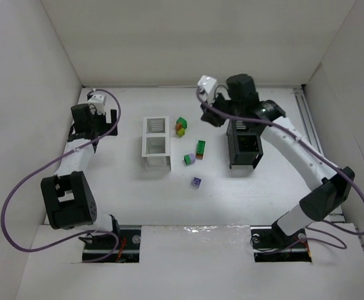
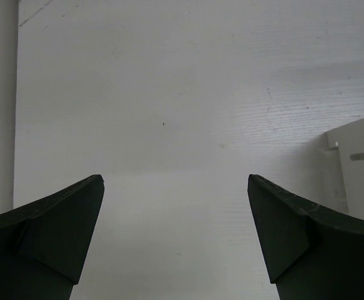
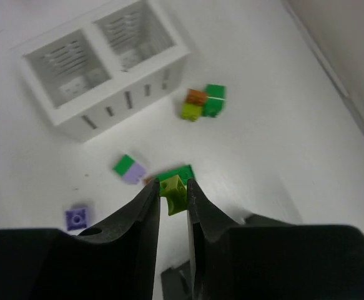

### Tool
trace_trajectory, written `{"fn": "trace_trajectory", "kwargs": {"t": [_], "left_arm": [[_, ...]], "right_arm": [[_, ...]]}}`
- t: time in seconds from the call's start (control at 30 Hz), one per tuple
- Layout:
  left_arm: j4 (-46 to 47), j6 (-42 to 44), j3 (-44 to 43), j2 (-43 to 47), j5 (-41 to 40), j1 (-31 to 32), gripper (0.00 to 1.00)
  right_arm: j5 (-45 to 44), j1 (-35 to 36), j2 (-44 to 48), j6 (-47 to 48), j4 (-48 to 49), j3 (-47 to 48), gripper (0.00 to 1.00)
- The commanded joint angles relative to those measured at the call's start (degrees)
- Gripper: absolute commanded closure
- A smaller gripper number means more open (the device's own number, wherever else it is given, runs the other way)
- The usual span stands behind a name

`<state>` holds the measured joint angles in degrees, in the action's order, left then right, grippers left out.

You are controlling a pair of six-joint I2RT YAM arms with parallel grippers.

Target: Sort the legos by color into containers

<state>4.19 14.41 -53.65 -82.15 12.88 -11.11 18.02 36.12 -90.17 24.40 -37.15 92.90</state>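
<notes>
The right gripper [image 3: 172, 185], low centre in its wrist view, has its jaws clamped on a yellow-green brick [image 3: 172, 190]. The black box [image 1: 245, 150] seems just beneath, slightly nearer. Beyond, loose bricks [image 3: 215, 100] and the white box [image 3: 100, 69] sit on the surface [image 3: 281, 125]. Upper left overhead, the left gripper [image 2: 175, 180] has its jaws apart, empty.

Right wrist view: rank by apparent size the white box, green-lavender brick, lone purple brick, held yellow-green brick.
1. white box
2. green-lavender brick
3. purple brick
Unranked: yellow-green brick between the right fingers. It looks about like the purple one, but it is nearest the camera and partly hidden.
</notes>
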Motion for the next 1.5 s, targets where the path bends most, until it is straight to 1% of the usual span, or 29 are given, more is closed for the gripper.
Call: {"fn": "trace_trajectory", "kwargs": {"t": [0.0, 0.03, 0.07, 0.17, 0.27, 0.33, 0.37, 0.43, 0.57, 0.77, 1.2, 1.47], "left_arm": [[-1.3, -2.6, -6.2, -0.6, -5.0, 1.8, 0.01], [-2.3, -2.6, -7.6, -2.2, -5.5, 2.3, 0.01], [-3.2, -3.4, -9.2, -3.2, -5.5, 2.3, 0.01], [-7.2, -4.9, -15.5, -7.1, -4.5, 2.3, 0.01], [-9.4, -6.6, -19.7, -10.2, -3.1, 2.3, 0.01], [-9.4, -6.6, -20.4, -10.7, -2.5, 2.3, 0.01], [-8.2, -6.6, -20.4, -10.8, -2.5, 2.9, 0.01], [-7.4, -6.6, -20.4, -10.8, -2.5, 2.9, 0.01], [-6.9, -6.6, -20.4, -10.8, -3.6, 2.9, 0.01], [-5.4, -6.6, -17.7, -10.2, -3.6, 2.9, 0.01], [-4.8, -5.5, -17.7, -10.8, -3.0, 3.5, 0.01], [-4.8, -5.5, -17.7, -10.8, -3.0, 3.5, 0.01]], "right_arm": [[-0.1, -7.0, 0.2, -5.9, -2.9, 2.2, 1.0], [-0.1, -8.9, 0.2, -7.0, -2.3, 2.2, 1.0], [-0.1, -12.5, 0.2, -7.8, -2.3, 1.4, 1.0], [-0.1, -16.4, -1.8, -9.7, -0.8, -0.3, 1.0], [3.0, -19.9, -5.6, -11.6, -0.8, 1.5, 1.0], [5.3, -22.6, -8.0, -12.7, -1.4, 3.2, 1.0], [5.3, -23.4, -10.3, -13.9, -2.7, 3.2, 1.0], [6.2, -25.5, -11.8, -14.9, -3.4, 3.9, 1.0], [5.7, -26.3, -12.8, -15.5, -4.6, 2.4, 1.0], [3.0, -26.9, -10.3, -16.1, -4.0, -1.4, 1.0], [1.8, -28.1, -9.8, -16.6, -3.4, -3.0, 1.0], [6.5, -29.7, -9.2, -16.6, -4.0, -3.5, 1.0]]}}
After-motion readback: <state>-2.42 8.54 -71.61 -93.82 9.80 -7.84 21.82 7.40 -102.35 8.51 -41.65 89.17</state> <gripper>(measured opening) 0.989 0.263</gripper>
